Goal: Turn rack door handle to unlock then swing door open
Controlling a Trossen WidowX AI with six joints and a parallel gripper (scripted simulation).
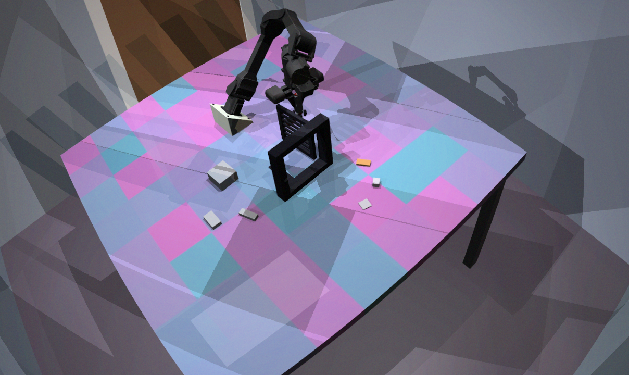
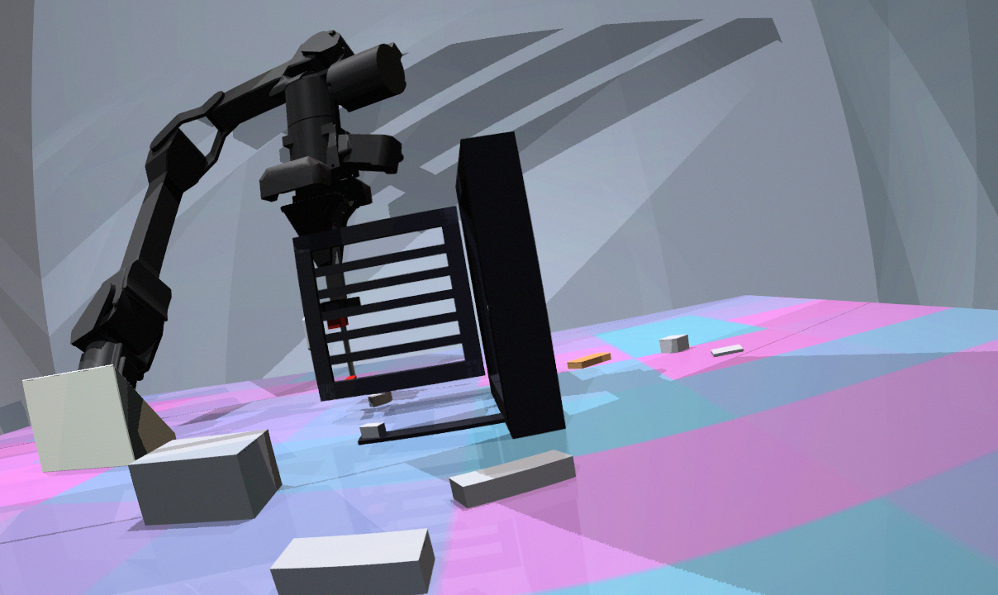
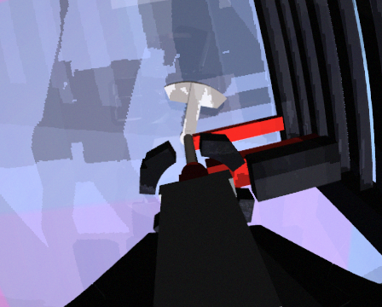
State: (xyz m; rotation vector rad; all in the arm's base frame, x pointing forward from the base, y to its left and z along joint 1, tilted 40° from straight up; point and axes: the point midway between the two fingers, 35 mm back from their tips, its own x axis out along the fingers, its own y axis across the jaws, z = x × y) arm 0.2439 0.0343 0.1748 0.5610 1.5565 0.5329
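Observation:
The black slatted door (image 2: pixel 465 311) stands swung far out from the black frame (image 1: pixel 278 179) (image 2: pixel 513 296), at roughly a right angle to it. The upright handle, a thin dark rod (image 3: pixel 191 150) with red brackets (image 3: pixel 259 126) (image 2: pixel 337 323), is on the door's free side. A pale T-shaped piece (image 3: pixel 193 112) shows beyond the rod in the wrist view. My gripper (image 3: pixel 205 242) points down beside the door's free edge, fingers curved around the rod but open. Its palm hides part of the grip. The handle's exact turn angle cannot be told.
A large grey block (image 1: pixel 222 174) (image 2: pixel 192 481) and two grey bricks (image 1: pixel 212 219) (image 1: pixel 248 214) lie left of the frame in the top view. An orange block (image 1: pixel 363 162) (image 2: pixel 590 361), white cube (image 1: pixel 376 182) and tile (image 1: pixel 364 204) lie right. A dark strip (image 2: pixel 435 428) extends under the door.

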